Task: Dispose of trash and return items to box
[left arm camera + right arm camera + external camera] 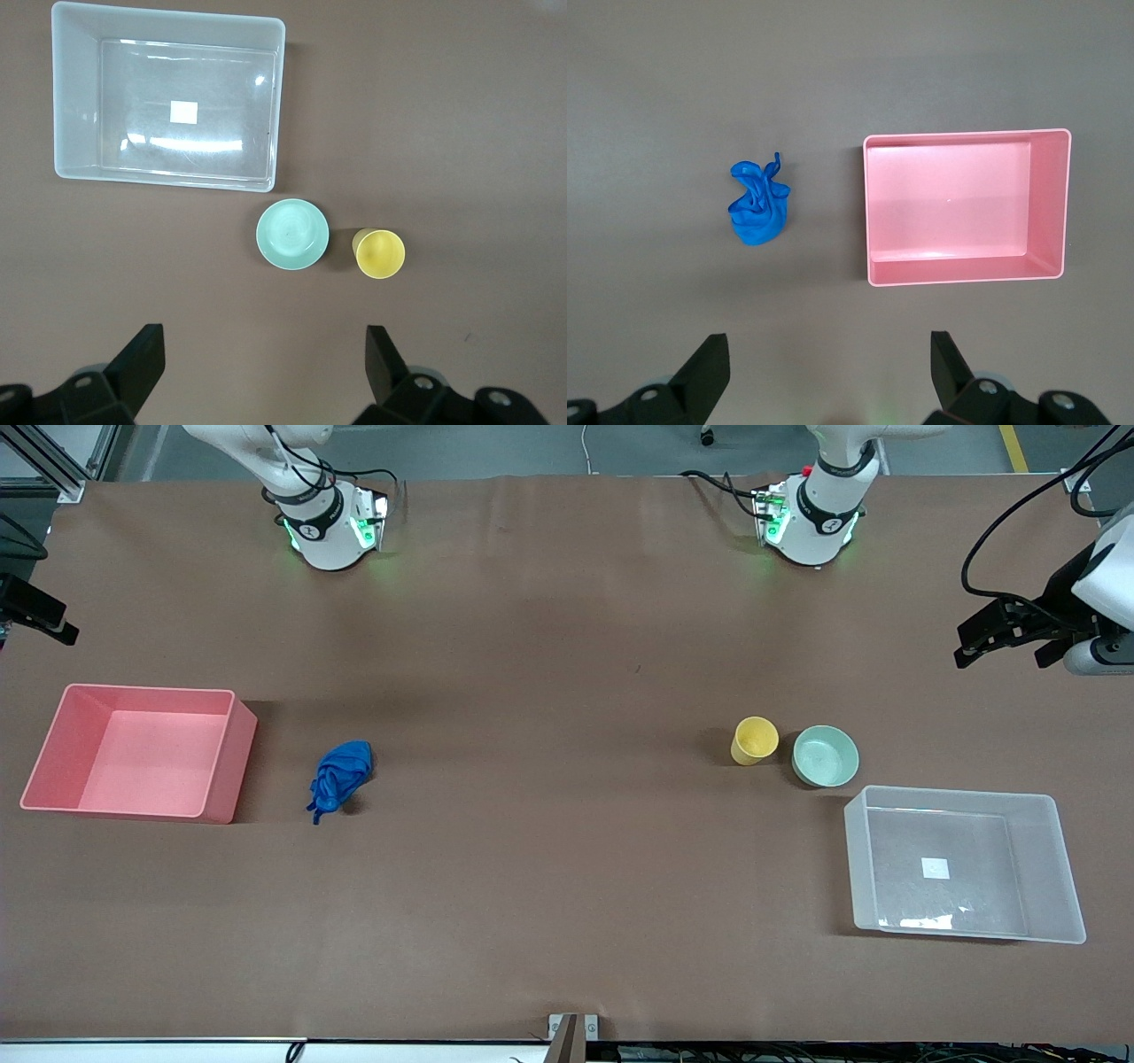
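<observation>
Trash (758,206) on table, clear of right jaws (828,372) | both jaws open, empty

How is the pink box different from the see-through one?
The pink bin is solid pink, so its walls hide what is past them; the clear box lets the table show through. The clear box has a white square on its bottom; the pink bin's bottom is plain. The pink bin sits beside the blue wad, the clear box by the cup and bowl. Both are rectangular, open-topped and empty.

Even overhead light, soft shadows, glare inside the box (966,865).
</observation>
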Tool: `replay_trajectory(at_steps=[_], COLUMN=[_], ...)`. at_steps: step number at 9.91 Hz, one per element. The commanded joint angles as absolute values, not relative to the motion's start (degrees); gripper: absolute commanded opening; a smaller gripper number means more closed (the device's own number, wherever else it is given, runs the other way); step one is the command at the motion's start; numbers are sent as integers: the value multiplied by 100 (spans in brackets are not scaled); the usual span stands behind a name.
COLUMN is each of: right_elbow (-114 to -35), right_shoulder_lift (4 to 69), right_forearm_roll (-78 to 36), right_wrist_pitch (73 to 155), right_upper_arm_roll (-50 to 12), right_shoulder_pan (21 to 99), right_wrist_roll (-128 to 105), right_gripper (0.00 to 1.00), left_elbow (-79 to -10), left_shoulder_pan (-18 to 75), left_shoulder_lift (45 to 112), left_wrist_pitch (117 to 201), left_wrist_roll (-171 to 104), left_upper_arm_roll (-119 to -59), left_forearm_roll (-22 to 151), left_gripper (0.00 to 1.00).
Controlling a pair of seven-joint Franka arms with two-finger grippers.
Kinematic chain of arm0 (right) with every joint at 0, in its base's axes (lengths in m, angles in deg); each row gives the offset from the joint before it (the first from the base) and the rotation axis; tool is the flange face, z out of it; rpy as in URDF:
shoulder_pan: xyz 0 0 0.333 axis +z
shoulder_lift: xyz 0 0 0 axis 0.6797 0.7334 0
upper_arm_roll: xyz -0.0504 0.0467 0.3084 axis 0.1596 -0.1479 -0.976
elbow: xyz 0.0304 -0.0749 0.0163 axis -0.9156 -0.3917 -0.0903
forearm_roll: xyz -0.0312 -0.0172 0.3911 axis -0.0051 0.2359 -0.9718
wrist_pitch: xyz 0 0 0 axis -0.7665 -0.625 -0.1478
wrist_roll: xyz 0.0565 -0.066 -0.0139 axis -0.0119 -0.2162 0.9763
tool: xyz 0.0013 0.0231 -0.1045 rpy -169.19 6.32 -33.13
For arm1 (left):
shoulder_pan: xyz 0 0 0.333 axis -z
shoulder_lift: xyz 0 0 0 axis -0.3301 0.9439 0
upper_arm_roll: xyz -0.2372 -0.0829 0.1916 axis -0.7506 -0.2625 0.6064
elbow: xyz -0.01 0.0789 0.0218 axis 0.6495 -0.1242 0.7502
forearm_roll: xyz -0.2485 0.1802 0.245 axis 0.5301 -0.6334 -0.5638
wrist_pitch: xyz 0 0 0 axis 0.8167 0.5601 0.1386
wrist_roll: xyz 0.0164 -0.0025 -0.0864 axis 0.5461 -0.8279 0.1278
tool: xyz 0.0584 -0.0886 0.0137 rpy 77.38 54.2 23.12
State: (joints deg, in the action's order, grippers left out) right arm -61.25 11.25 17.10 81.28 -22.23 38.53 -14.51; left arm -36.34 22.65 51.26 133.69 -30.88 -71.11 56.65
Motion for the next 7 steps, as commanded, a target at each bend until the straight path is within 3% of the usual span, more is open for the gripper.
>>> replay_trajectory(at_steps=[1, 4, 7], right_elbow=[-6115, -6394, -7752], right_shoulder_lift=[1125, 1746, 2450], right_forearm_roll=[1723, 1679, 1679], right_wrist_pitch=[8127, 8390, 10457], right_upper_arm_roll=[-2199, -2242, -2243], right_shoulder_pan=[3922, 4641, 5072], right_wrist_roll=[-1419, -1498, -1621], right_gripper=[100, 100, 100], left_elbow=[-4042, -5200, -6667], left_shoulder_pan=[2157, 2165, 2112], left_shoulder_lift=[5231, 5232, 5223], left_wrist_pitch=[13710, 14868, 16116], left_wrist_roll=[-2993, -2842, -2842], left_upper_arm_roll=[-7037, -6949, -6905], left_forearm_roll=[5569, 5587, 5605], left_gripper=[100, 100, 100])
